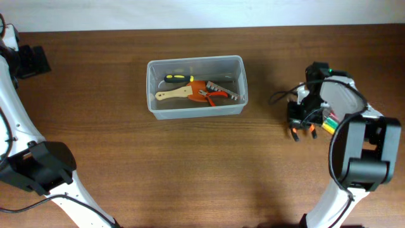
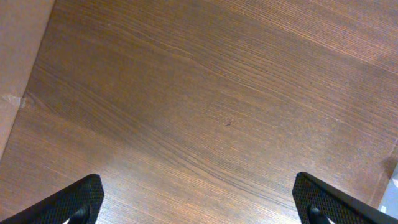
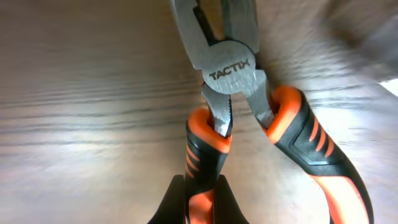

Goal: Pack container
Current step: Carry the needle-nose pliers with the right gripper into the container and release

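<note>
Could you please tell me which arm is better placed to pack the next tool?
Right: the right gripper holds the pliers near the container; the left gripper is open and empty over the table.

Lab bench, wooden table (image 1: 126,164), robot arms (image 1: 38,168)

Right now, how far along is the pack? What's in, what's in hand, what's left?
Done: the container holds a yellow-handled screwdriver, a wooden-handled brush and an orange-handled tool. In hand: the right gripper grips TACTIX pliers, off to the container's right. To do: carry them over and drop them in. The left gripper hangs over the table, fingers apart.
</note>
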